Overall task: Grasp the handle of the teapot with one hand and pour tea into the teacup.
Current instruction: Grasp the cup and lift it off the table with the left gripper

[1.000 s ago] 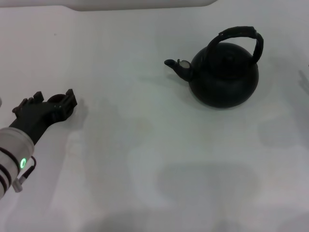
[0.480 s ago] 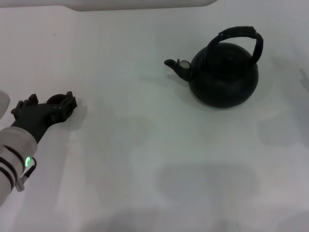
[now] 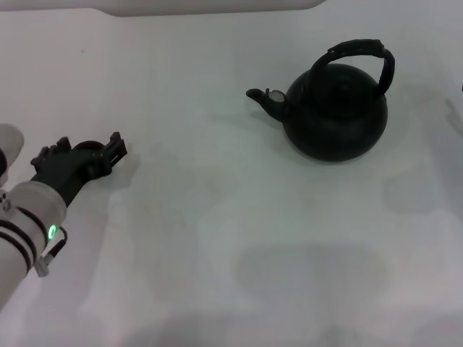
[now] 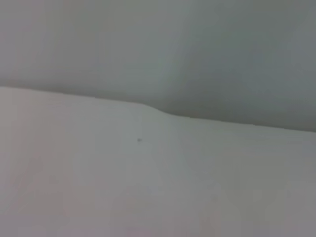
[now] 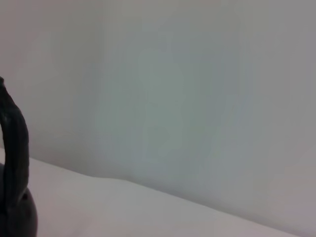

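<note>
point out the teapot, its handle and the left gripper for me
teapot [image 3: 334,123]: head view, on the middle of the round black body.
handle [image 3: 356,48]: head view, on the top of the arched bail.
left gripper [image 3: 114,150]: head view, at the tips of its fingers, low over the table's left side.

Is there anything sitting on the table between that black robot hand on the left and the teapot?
No. In the head view, the stretch of white table between the left hand and the teapot is bare.
</note>
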### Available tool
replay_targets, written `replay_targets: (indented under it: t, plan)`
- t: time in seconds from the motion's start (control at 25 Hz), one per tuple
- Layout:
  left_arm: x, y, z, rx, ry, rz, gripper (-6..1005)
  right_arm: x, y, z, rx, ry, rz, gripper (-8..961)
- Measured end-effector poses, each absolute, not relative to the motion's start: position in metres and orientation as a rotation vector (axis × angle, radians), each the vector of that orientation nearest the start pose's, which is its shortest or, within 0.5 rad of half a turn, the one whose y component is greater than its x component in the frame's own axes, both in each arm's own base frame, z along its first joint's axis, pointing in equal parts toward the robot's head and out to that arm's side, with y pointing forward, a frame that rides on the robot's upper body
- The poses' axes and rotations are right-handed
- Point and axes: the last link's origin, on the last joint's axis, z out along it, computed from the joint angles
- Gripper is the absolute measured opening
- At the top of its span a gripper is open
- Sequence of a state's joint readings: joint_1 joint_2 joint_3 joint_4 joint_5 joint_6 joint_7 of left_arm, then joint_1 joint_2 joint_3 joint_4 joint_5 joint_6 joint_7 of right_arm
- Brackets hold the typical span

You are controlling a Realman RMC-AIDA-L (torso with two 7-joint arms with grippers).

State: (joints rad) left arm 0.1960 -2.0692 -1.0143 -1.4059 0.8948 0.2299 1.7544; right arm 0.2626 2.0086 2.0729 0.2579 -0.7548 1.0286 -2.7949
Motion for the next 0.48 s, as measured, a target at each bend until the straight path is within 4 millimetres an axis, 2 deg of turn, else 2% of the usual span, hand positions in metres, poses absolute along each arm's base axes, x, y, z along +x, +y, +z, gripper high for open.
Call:
replay_targets:
  t: [0.48]
  plan:
    - [-0.2771,0.2571,-0.0631,-1.7,-1.174,-0.341,889,0.3983,0.2949,0.0299,-1.813,0.478,0.374,816]
